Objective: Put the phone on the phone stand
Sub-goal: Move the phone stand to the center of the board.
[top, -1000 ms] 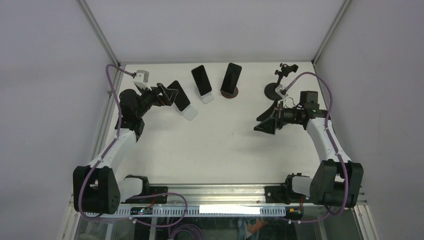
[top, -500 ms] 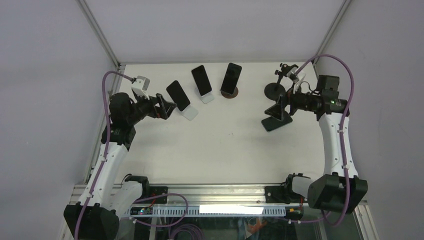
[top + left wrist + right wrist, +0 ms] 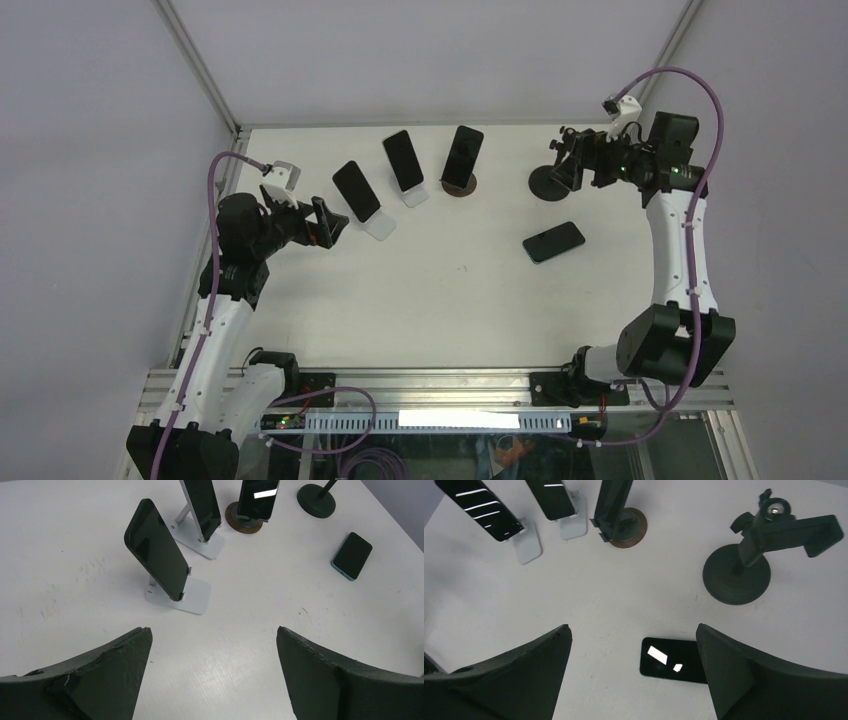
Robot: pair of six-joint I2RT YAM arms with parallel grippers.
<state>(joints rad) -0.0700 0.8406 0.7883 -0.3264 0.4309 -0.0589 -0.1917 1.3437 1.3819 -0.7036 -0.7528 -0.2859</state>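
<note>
I am looking at a white table, matt and lightly scuffed. It is boxed in by plain grey walls, with metal posts at the far corners.

The phone lies flat on the table, dark screen up, apart from everything else. In the top view its long axis slants from near-left to far-right. I cannot tell which end is its top.

From the right wrist, the phone sits just under the right pincer. Its length runs across only the right part of the gap, and one end is hidden behind the right-hand finger. That pincer's jaws stand wide apart and hold nothing. It hovers close to the black stand, which rises ahead of it and to its right.

The left pincer is likewise spread wide with nothing in it. The phone lies well ahead of it and off to its right. Three other phones lean on their own holders ahead of that pincer.
</note>
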